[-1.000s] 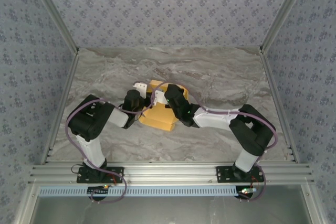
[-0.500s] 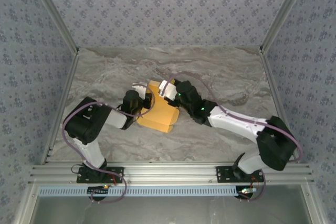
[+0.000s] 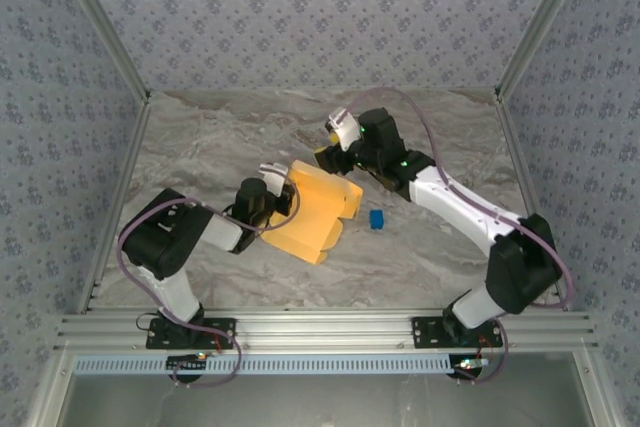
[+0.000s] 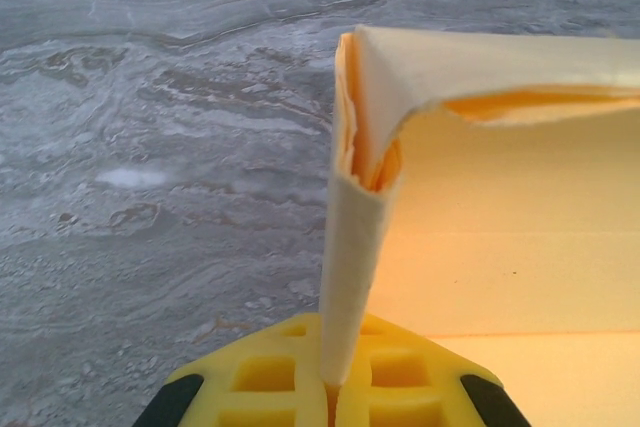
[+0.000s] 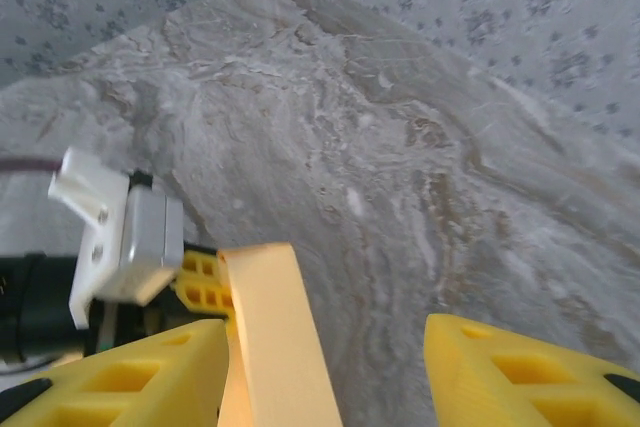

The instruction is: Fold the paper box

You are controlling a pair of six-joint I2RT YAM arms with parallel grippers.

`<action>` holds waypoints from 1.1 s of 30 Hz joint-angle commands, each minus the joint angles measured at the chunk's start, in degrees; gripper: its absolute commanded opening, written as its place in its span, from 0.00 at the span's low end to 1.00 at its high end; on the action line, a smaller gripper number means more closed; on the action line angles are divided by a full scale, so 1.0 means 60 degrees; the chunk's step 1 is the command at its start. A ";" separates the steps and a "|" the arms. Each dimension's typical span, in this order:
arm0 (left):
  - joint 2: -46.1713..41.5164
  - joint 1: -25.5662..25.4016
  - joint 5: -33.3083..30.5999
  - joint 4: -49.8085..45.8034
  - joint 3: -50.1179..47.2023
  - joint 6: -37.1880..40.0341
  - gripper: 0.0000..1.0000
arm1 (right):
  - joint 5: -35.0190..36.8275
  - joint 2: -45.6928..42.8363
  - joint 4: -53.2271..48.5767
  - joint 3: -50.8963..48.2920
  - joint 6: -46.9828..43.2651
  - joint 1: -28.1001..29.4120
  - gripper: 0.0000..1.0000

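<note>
the paper box (image 3: pixel 315 209) lies on the marble table (image 3: pixel 200 137) a little left of centre, between the two arms, and it looks only partly formed. from above it reads as a shallow, skewed orange shape with a notch on its right edge, not yet a squared-up box. the left gripper (image 3: pixel 287 197) is clamped on the box's left wall; in the left wrist view that wall rises straight up out of the closed yellow fingers (image 4: pixel 265 377), doubled over at the top corner, where a second panel bends off to the right. so at least one side is raised and one corner is creased. the right gripper (image 3: pixel 325 153) is raised well above the box's far edge with its jaws apart. in its own view a narrow upright flap shows through the gap between them, beyond and below the fingers, so it grips nothing. a tiny blue block (image 3: pixel 377 218) rests on the table just right of the box. judging by this, the remaining walls and the tuck-in flaps are yet to be folded and locked.
</note>
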 commanded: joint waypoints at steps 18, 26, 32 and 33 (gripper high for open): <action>0.0361 -0.0305 0.0249 0.0978 -0.0002 0.0468 0.05 | -0.2095 0.3286 -0.0966 0.1638 0.1965 -0.0200 0.54; 0.0435 -0.0346 0.0392 0.1037 -0.0012 0.0585 0.06 | -0.2013 0.3725 -0.1233 0.1988 0.2038 -0.0249 0.52; 0.0451 -0.0378 0.0426 0.1036 -0.0010 0.0645 0.07 | -0.1907 0.4093 -0.1666 0.2289 0.2038 -0.0251 0.51; 0.0449 -0.0378 0.0420 0.1017 0.0000 0.0651 0.07 | -0.1905 0.4125 -0.1684 0.2304 0.2038 -0.0239 0.51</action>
